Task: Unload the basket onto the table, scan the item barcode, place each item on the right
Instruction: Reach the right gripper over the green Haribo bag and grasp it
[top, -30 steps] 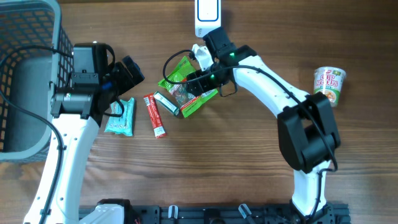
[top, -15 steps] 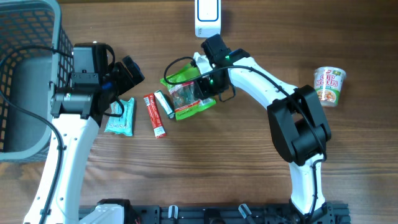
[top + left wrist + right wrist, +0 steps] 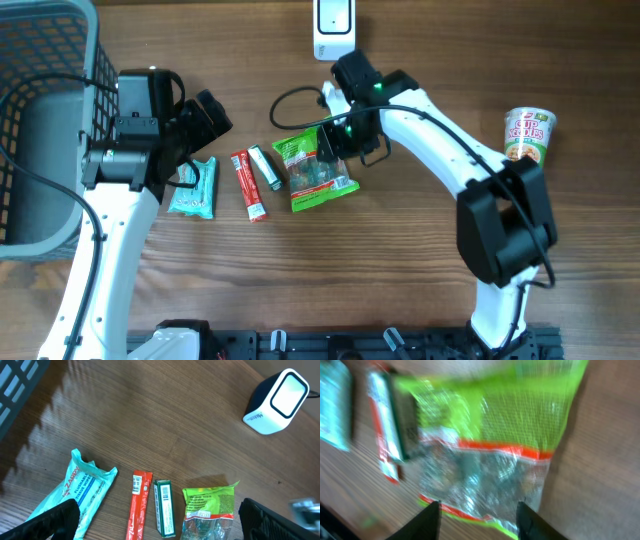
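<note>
A green snack bag (image 3: 316,173) with a clear lower half lies flat on the wooden table, label side up, and also shows in the left wrist view (image 3: 209,510). The white barcode scanner (image 3: 332,28) stands at the table's far edge. My right gripper (image 3: 343,141) hovers at the bag's upper right corner. Its jaws are spread over the bag (image 3: 485,460) and do not pinch it; this view is blurred. My left gripper (image 3: 162,527) is wide open above the small items on the left, holding nothing.
A red stick pack (image 3: 249,185), a small green-and-white box (image 3: 266,167) and a teal tissue pack (image 3: 193,188) lie left of the bag. A cup of noodles (image 3: 528,137) lies on its side at the right. A grey basket (image 3: 40,120) fills the far left.
The right gripper closed on the tilted bag near the scanner, then opened again. The bag has slid toward the table's front and now lies flat. The left arm has not moved.
</note>
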{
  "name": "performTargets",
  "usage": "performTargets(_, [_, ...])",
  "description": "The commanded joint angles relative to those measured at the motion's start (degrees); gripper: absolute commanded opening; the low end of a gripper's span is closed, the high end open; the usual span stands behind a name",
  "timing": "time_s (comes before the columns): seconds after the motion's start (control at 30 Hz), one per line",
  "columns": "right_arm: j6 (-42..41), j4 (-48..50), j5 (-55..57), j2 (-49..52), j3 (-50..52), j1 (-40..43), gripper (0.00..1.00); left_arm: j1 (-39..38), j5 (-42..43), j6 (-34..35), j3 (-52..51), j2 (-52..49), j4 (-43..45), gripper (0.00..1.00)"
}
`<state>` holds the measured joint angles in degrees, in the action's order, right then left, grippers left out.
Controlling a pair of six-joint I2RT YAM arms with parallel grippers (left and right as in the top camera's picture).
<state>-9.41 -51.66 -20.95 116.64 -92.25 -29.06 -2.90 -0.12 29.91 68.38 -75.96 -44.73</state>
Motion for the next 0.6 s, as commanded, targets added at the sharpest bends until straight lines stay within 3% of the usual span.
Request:
performTargets(0.0, [0.74, 4.22, 1.14, -2.54, 0.13, 0.31, 1.0, 0.13, 0.24, 0.55, 0.52, 0.22, 0.13, 1.0])
performTargets(0.23, [2.21, 6.16, 7.08, 1.73, 0.13, 0.28, 0.99, 0.13, 0.24, 0.55, 0.52, 0.22, 0.13, 1.0])
performTargets(0.3, [2.21, 6.64, 7.06, 3.43, 0.13, 0.17, 0.91, 0.13, 0.24, 0.55, 0.52, 0.22, 0.13, 1.0])
performTargets(0.43, [2.16, 8.0, 6.29, 6.84, 0.13, 0.11, 0.86, 0.13, 0.24, 0.55, 0.52, 0.22, 0.13, 1.0])
performTargets(0.57, [2.19, 8.98, 0.68, 9.6, 0.13, -0.02, 0.75, 0.13, 0.24, 0.55, 0.52, 0.22, 0.13, 1.0])
